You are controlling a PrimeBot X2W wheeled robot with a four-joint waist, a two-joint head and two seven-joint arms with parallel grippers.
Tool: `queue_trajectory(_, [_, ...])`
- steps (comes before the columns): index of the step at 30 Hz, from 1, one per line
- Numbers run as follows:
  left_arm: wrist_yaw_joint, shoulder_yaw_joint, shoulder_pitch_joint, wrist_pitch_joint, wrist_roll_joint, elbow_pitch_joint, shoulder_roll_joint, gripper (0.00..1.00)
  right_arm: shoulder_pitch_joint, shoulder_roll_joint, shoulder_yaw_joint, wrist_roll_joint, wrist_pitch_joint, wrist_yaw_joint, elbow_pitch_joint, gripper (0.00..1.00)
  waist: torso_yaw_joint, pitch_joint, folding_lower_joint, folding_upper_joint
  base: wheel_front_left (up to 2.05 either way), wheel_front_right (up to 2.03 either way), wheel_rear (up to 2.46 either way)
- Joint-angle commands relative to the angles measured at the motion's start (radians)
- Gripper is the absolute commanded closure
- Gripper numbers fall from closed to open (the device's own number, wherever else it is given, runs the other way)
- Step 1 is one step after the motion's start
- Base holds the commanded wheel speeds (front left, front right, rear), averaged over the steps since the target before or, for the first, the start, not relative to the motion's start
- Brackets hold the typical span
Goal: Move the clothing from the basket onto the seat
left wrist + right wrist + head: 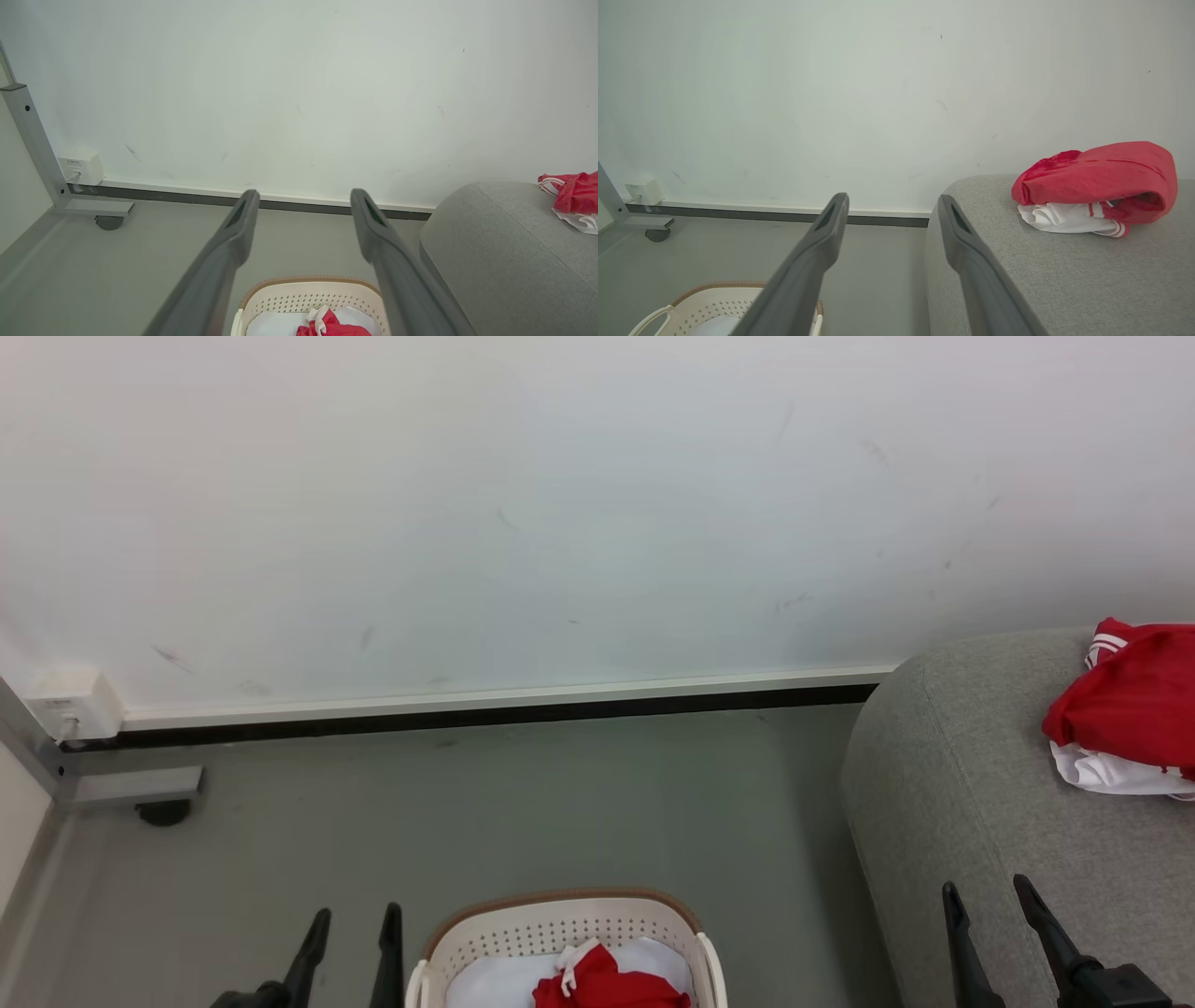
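The cream-white basket [560, 924] with a brown rim sits on the floor at the bottom centre; a red garment [607, 982] lies in it on a pale liner [495, 980]. More red and white clothing [1125, 709] is piled on the grey seat [952, 784] at the right. My left gripper [355, 919] stands open just left of the basket, empty. Over the seat's left side my right gripper [990, 894] is open too, empty. The left wrist view has the basket [308, 294] below the open fingers. The right wrist view has the pile [1097, 186] on the seat [1064, 261].
A white wall with a dark baseboard [485, 714] runs behind the grey floor. A wall socket box [70, 700] and a metal frame foot with a caster [159, 807] stand at the far left. Open floor lies between basket and wall.
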Motion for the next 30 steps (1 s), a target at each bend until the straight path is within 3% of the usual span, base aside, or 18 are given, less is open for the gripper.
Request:
queue_trajectory(1, [-0.001, 0.006, -0.001, -0.001, 0.008, 0.003, 0.002, 0.0, 0.0, -0.002, 0.0, 0.007, 0.001, -0.002, 0.003, 0.0, -0.001, 0.0, 0.0001, -0.0001, 0.0, 0.0, 0.0])
queue_trajectory(17, [0.005, -0.004, 0.003, -0.001, -0.021, 0.0, 0.001, 0.0, -0.021, -0.002, 0.001, 0.009, 0.001, -0.002, 0.003, 0.0, -0.031, 0.019, 0.0001, -0.0001, 0.0, 0.0, 0.0])
queue_trajectory(24, [0.0, -0.03, -0.038, -0.001, -0.026, 0.026, 0.001, 0.0, -0.038, -0.001, -0.002, 0.001, 0.001, -0.002, -0.01, 0.0, -0.087, 0.057, 0.0001, -0.0001, 0.0, 0.0, 0.0])
queue_trajectory(30, [-0.01, -0.071, -0.131, -0.001, 0.009, 0.126, 0.001, 0.0, -0.069, -0.001, 0.008, 0.014, 0.001, -0.002, -0.036, 0.0, -0.16, 0.129, 0.0001, -0.0001, 0.0, 0.0, 0.0])
